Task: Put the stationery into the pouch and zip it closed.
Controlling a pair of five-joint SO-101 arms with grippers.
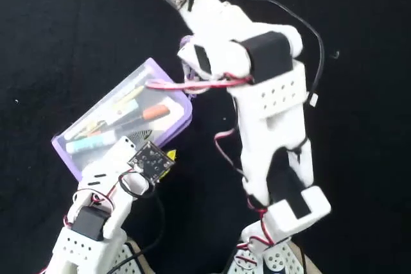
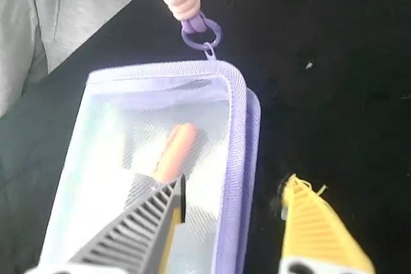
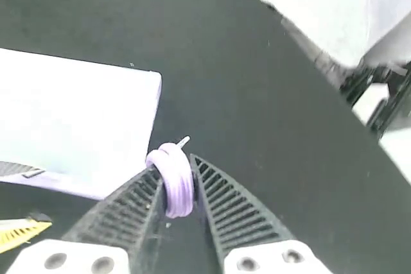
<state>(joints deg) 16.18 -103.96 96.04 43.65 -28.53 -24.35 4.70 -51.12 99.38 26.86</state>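
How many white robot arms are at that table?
2. The left white arm stands at the near side of the clear purple-trimmed zip pouch; the right white arm extends to the pouch's far corner. None seems hidden.

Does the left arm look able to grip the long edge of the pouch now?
Probably yes: the left gripper, jaws open, straddles the pouch edge, with nothing between.
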